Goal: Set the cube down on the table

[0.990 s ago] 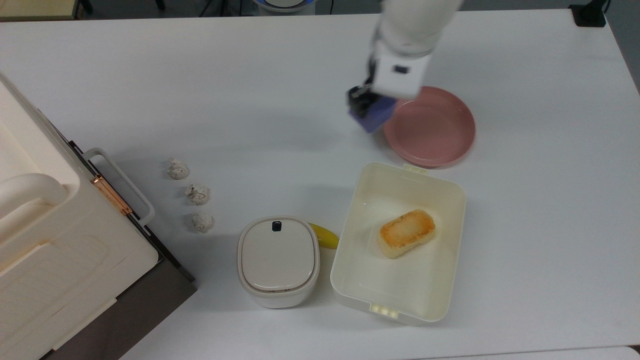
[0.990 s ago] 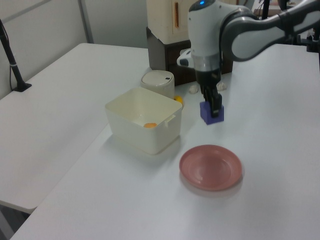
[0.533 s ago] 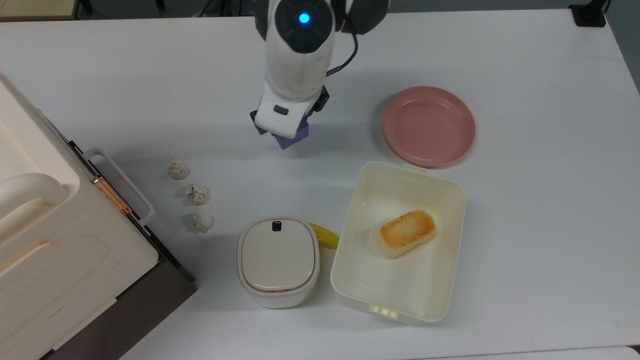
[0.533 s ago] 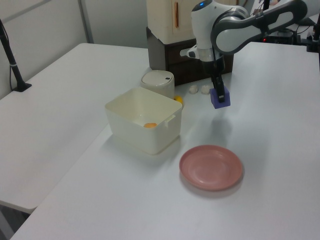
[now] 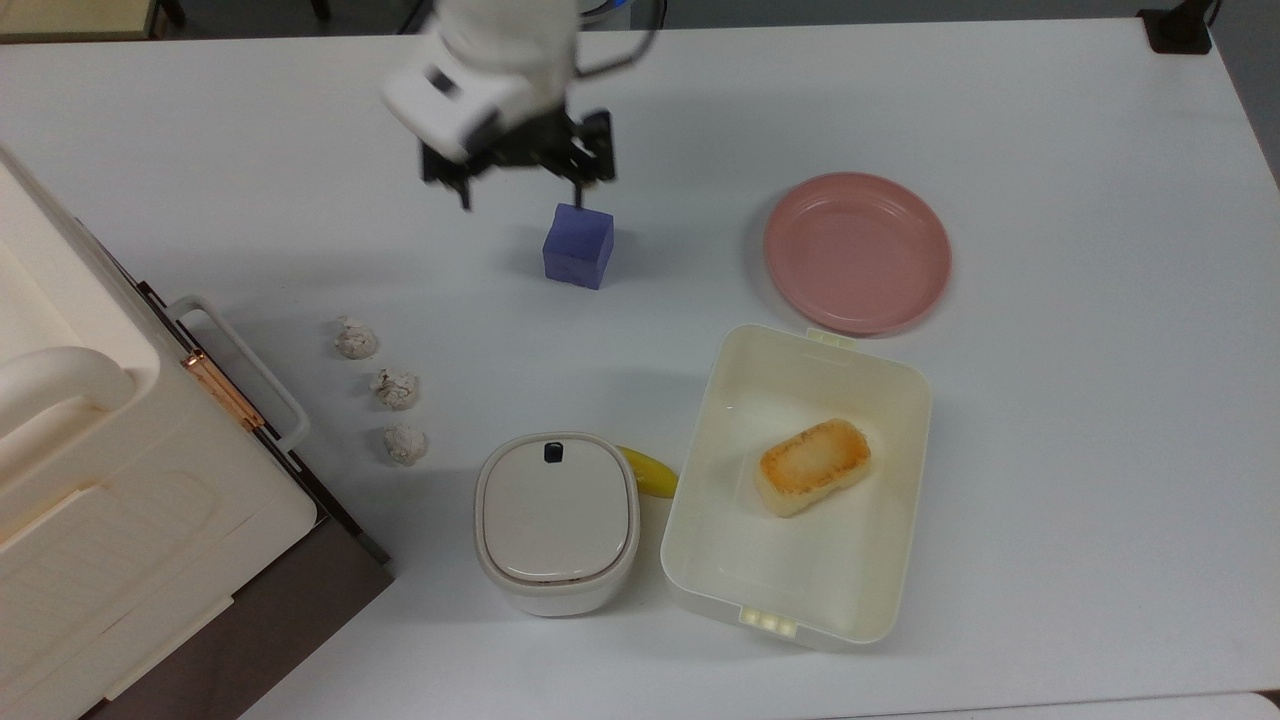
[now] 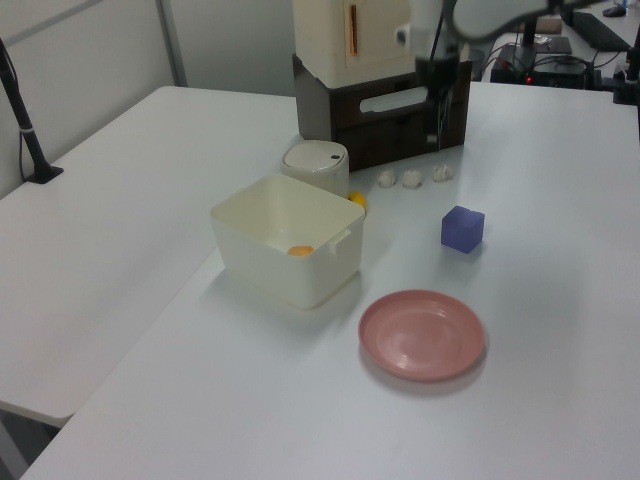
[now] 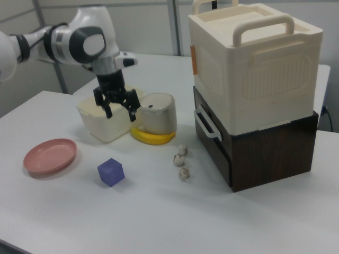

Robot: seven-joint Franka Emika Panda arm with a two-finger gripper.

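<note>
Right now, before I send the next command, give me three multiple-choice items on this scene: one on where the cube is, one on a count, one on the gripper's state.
1. Where is the cube?
A. On the pink plate
B. On the bare table, apart from the plate
C. In the cream tray

2. How many small crumpled white lumps lie in a row on the table?
A. Two
B. Three
C. Five

3. What state is the gripper in?
A. Open, holding nothing
B. Shut on the cube
C. Shut on the bread

Answers:
1. B: the cube sits on the table, at the top view's left of the pink plate and outside the cream tray.
2. B: three lumps lie between the cube and the stacked boxes.
3. A: the gripper hangs above the table with fingers spread and nothing between them; the bread lies in the tray.
</note>
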